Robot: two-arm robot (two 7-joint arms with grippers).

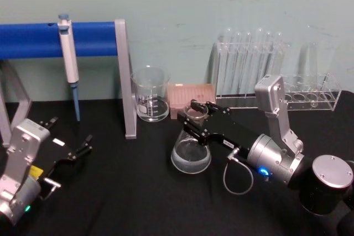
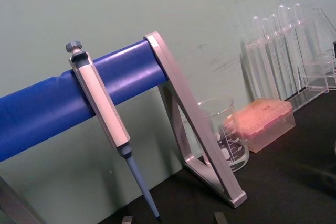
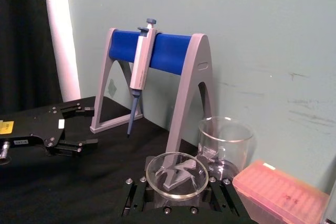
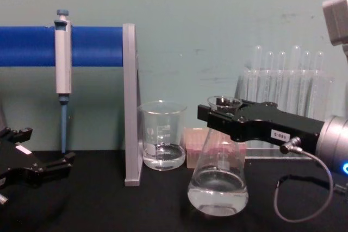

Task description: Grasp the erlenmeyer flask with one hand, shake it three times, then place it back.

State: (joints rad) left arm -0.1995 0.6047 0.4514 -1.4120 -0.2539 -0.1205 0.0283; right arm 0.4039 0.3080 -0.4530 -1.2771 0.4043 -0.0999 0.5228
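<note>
Pinching the neck of the clear glass conical erlenmeyer flask (image 1: 191,156), frame centre, in the closed black right gripper (image 1: 193,115); keeping shakes short and upright, clear of the cylindrical glass beaker (image 1: 150,100). Idling the black left gripper (image 1: 69,135), spread wide, lower left.

Soft, even room light washes the green wall (image 1: 182,20) with no hot spots, and the black table (image 1: 127,192) swallows nearly every shadow. At the head view's upper right the test tubes (image 1: 249,64) throw a faint shadow leftward onto the wall. Pale glints ring the erlenmeyer flask (image 4: 217,191) at its base, and a small blue light (image 1: 264,171) glows at lower right.
</note>
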